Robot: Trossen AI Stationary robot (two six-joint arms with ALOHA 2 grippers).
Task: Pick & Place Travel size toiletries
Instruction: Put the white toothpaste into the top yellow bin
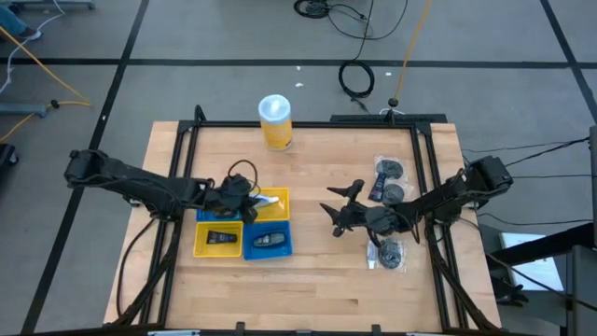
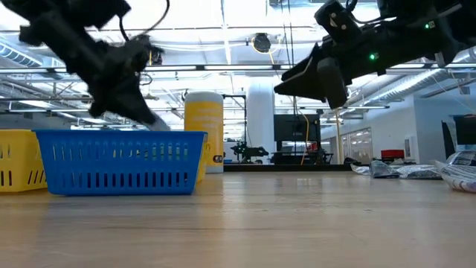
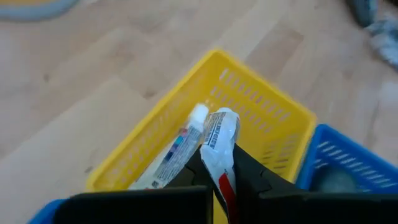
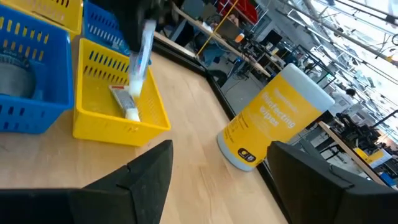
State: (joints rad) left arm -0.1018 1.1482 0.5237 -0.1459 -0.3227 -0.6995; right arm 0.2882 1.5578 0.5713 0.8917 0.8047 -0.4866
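Two small white tubes sit under my left gripper [image 3: 219, 180]: one is pinched between my left jaws, a white travel tube [image 3: 219, 144] with grey small print on its body and a red band near where I clamp it, hanging over the yellow tray [image 1: 278, 217] in the back row of the trays. The second tube [image 3: 177, 149] lies flat inside that same tray, white with a white cap and a strip of blue and red print along it, just beside the one I hold. In the front row, a dark oblong piece [image 1: 220, 237] lies in the other yellow tray [image 1: 202, 246], and another dark, silvery-wrapped piece [image 1: 268, 241] lies in the blue tray [image 1: 285, 248] next to it. My right gripper [image 1: 334, 207] hovers above bare table [image 1: 308, 289] between the trays and the right edge, its jaws spread apart and holding nothing. Behind my right arm, near the table's right side, the remaining wrapped toiletries [image 1: 388, 181] lie in a loose cluster, dark round shapes in clear shiny film, with one more wrapped piece [image 1: 388, 254] closer to the front edge. The tall yellow canister [image 1: 275, 122] with its white lid stands upright near the table's back edge.
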